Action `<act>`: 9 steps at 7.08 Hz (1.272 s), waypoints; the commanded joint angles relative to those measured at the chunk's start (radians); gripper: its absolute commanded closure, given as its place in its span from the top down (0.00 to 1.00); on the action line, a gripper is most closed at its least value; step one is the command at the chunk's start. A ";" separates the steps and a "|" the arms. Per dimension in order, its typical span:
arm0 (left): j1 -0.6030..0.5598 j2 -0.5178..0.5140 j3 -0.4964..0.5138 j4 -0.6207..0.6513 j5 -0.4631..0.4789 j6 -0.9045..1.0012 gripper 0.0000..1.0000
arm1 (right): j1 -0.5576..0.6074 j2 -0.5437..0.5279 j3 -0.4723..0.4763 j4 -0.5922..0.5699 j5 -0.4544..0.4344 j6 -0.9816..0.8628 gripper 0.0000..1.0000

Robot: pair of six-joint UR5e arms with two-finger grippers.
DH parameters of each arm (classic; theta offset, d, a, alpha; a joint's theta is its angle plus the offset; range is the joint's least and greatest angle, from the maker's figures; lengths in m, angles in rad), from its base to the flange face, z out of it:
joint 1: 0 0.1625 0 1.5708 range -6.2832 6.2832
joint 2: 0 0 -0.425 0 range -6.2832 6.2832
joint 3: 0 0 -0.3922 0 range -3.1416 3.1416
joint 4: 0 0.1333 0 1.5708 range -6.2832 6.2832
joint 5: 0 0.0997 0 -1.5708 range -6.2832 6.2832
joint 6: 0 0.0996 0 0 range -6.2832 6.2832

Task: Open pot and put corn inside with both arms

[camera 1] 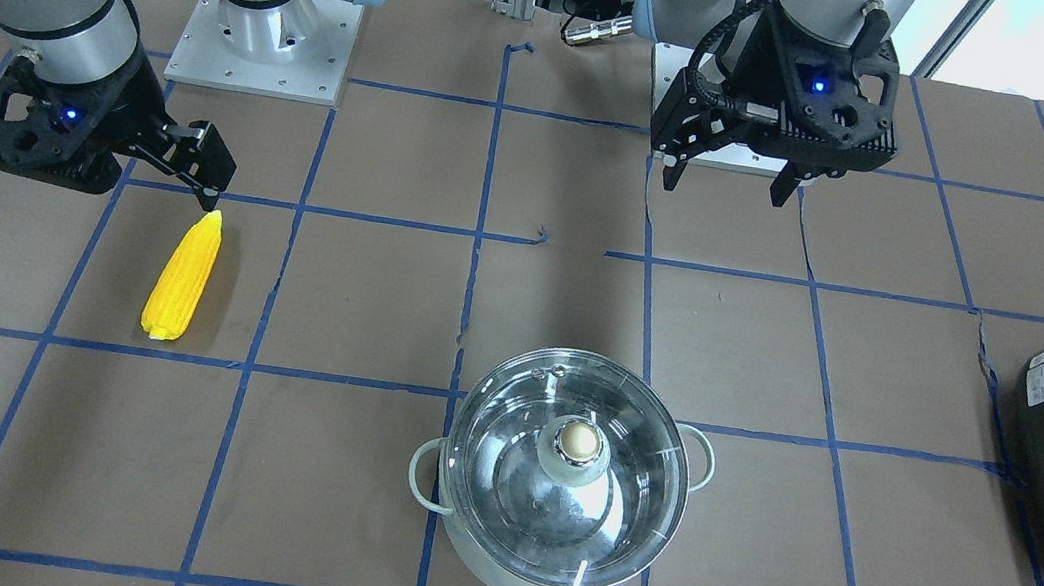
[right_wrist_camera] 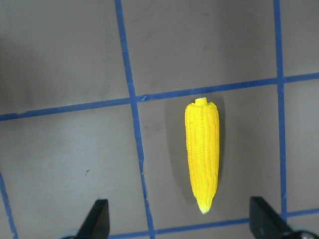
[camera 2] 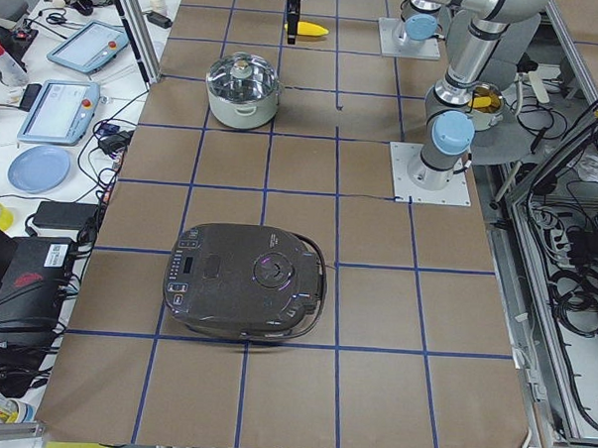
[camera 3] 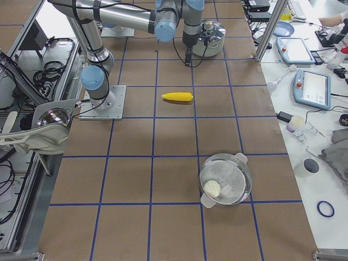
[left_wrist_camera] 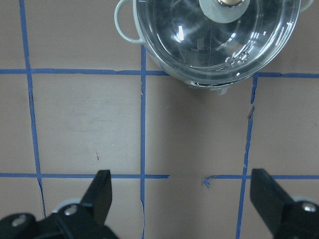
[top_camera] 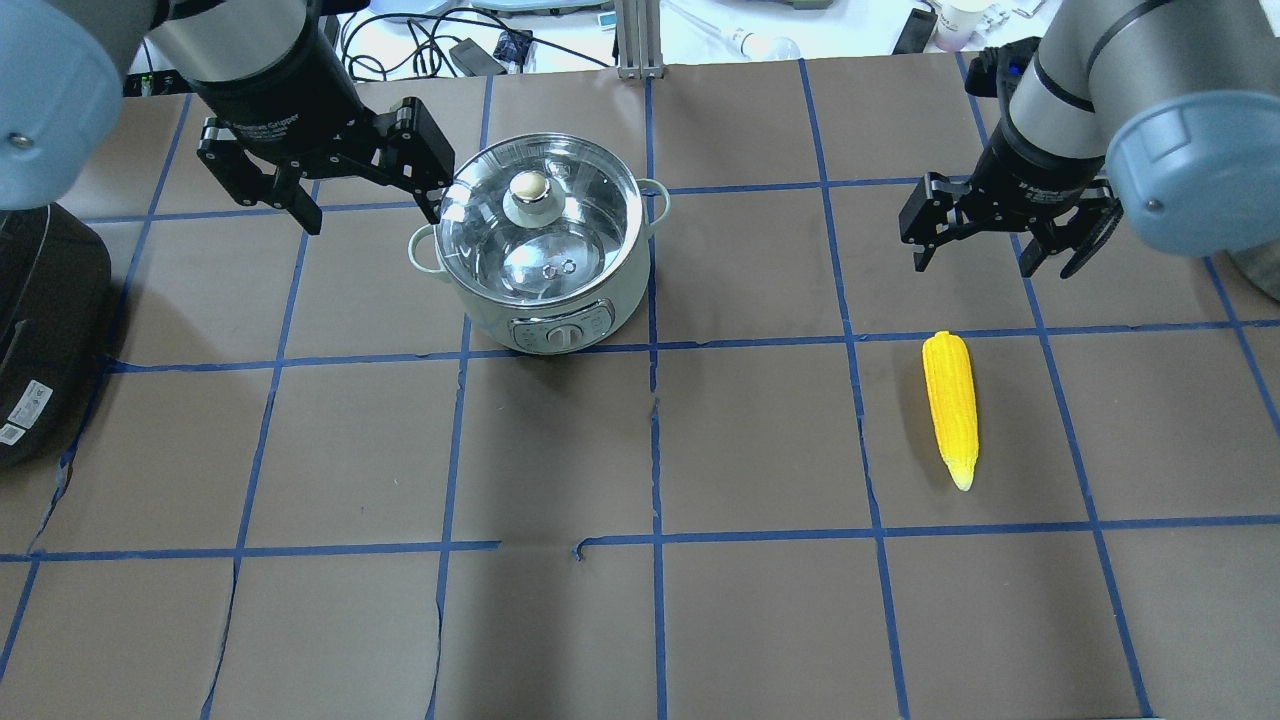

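The pot [top_camera: 540,270] stands on the table with its glass lid and gold knob [top_camera: 530,186] on; it also shows in the front view [camera 1: 555,499] and the left wrist view [left_wrist_camera: 214,45]. My left gripper [top_camera: 372,212] hangs open and empty above the table beside the pot, toward its left handle, touching nothing. The yellow corn [top_camera: 950,405] lies flat on the table on my right side. My right gripper [top_camera: 975,262] hangs open and empty above the table just beyond the corn's blunt end. The right wrist view shows the corn [right_wrist_camera: 202,154] in front of the spread fingers.
A big black rounded appliance [top_camera: 40,330] sits at the table's left end. An open grey pot [camera 3: 225,179] stands near the table's right end. Blue tape lines grid the brown table cover [top_camera: 650,450]. The arm bases [camera 1: 262,47] stand at the robot's edge.
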 commanded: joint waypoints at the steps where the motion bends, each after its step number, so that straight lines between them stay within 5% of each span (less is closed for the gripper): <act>1: 0.000 0.000 0.000 0.000 0.000 0.001 1.00 | -0.043 0.041 0.154 -0.231 -0.012 -0.099 1.00; 3: 0.002 0.000 -0.002 0.000 0.001 0.001 1.00 | -0.063 0.098 0.315 -0.496 -0.026 -0.140 1.00; 6: 0.037 -0.047 -0.003 0.012 0.003 -0.015 1.00 | -0.115 0.191 0.368 -0.557 0.046 -0.135 1.00; 9: 0.009 -0.311 0.027 0.349 -0.026 -0.155 1.00 | -0.115 0.216 0.371 -0.582 0.037 -0.131 0.97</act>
